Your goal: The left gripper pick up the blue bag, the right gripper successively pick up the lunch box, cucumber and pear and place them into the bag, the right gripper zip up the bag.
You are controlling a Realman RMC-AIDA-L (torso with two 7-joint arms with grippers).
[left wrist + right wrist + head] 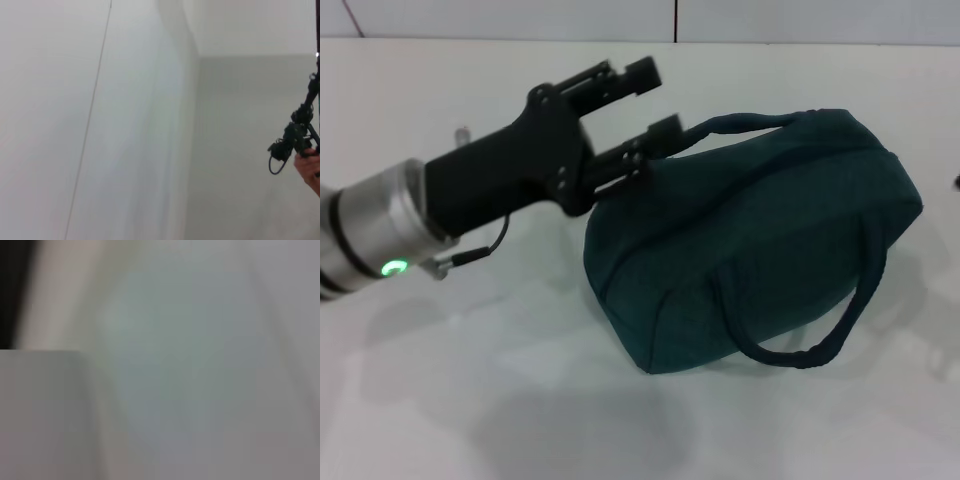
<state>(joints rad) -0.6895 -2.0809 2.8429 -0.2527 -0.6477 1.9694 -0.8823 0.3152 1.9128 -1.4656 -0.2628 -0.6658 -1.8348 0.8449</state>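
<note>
The blue bag [760,230] lies closed on the white table [470,400] at the centre right of the head view. One rope handle [820,340] hangs down its front and the other handle [740,122] runs along its top. My left gripper [650,105] is at the bag's upper left end. Its fingers are apart, and the lower fingertip [662,132] is right at the end of the top handle. The right gripper, the lunch box, the cucumber and the pear are out of view.
The table's far edge meets a grey wall [720,20]. The left wrist view shows pale walls, with a black device [295,140] and a person's hand [310,167] at the side. The right wrist view shows only blurred pale surfaces.
</note>
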